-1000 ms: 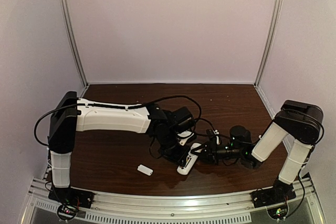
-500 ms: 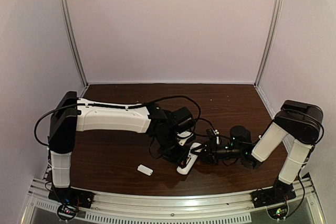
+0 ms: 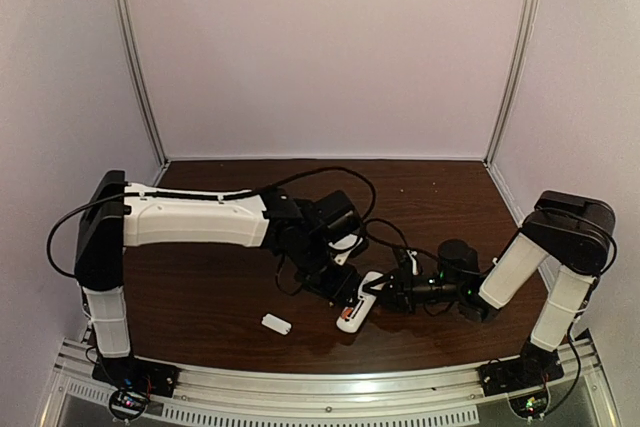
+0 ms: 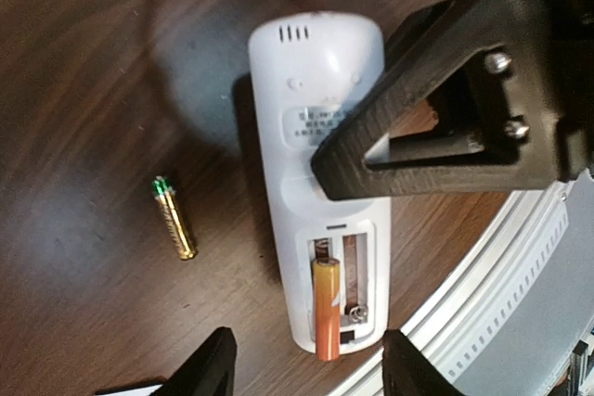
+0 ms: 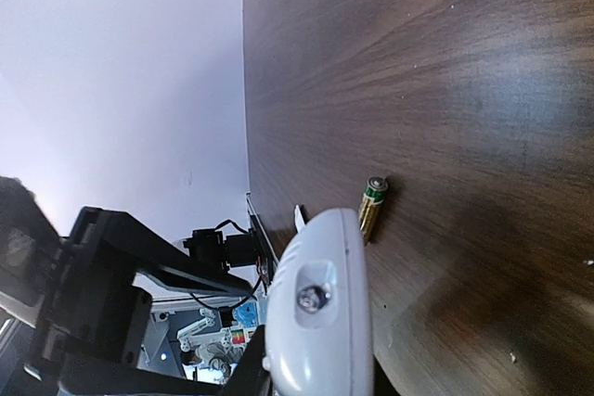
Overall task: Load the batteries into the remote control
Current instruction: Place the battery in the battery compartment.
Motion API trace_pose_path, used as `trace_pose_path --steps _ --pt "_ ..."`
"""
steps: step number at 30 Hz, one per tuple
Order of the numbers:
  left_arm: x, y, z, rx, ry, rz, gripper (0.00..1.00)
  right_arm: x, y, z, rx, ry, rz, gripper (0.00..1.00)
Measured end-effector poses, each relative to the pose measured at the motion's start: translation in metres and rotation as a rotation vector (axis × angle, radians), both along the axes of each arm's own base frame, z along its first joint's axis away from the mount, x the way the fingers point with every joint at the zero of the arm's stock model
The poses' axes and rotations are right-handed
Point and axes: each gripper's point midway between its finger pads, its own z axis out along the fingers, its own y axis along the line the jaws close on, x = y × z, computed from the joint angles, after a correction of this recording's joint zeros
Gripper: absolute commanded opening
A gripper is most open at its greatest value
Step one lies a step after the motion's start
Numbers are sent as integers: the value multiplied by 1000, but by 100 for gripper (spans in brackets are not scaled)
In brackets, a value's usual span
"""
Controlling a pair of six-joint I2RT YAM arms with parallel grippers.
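Seating half done: orange battery (image 4: 327, 308) in remote (image 4: 316, 71) bay, end protruding; gold battery (image 4: 174, 218) loose on table (image 4: 93, 90), cover (image 3: 275, 324) off; left claw (image 4: 311, 364) apart, empty; right claw (image 3: 382, 296) clamped on remote.

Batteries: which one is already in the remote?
The orange battery, lying in the open compartment of the remote; the golden battery lies loose on the table beside it.

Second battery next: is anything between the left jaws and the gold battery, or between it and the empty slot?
Nothing visible does, either way. The gold battery lies alone on the table beside the remote control. The empty slot next to the orange battery is uncovered; the right gripper crosses the remote's middle, clear of it.
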Motion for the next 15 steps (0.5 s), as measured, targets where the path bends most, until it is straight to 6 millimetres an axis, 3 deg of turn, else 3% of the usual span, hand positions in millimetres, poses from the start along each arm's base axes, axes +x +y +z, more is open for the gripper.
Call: trace_pose_path --steps 9,15 --pt "9 21 77 -278 -233 -38 59 -4 -1 9 -4 -23 20 0" --pt "-7 47 79 -411 -340 -150 67 -10 2 28 12 -72 74 0"
